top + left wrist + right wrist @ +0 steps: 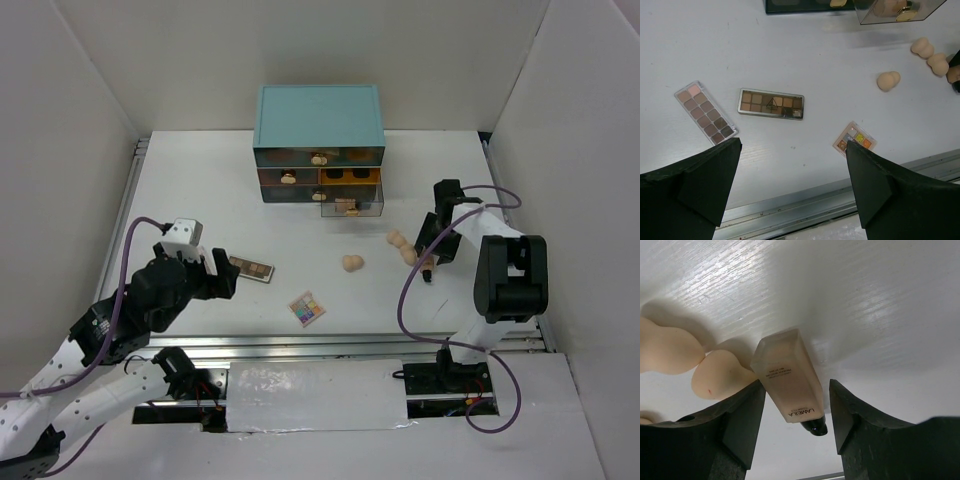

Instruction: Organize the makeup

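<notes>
Left hand (792,150): we log it spread wide above the near edge of the worktop (200,180), holding nothing. Below it lie a long eyeshadow palette (706,112), then a second palette (771,104) with a triangle mark we cannot read, then the square multicolour palette (855,139). A lone peach sponge (888,81) lies further right. Right hand (796,390): its fingers are parted and straddle the beige tube (787,380), with a gap on one side. We read "LAMEILA" on the tube; the smaller print is illegible. One sponge touches the tube's left side.
</notes>
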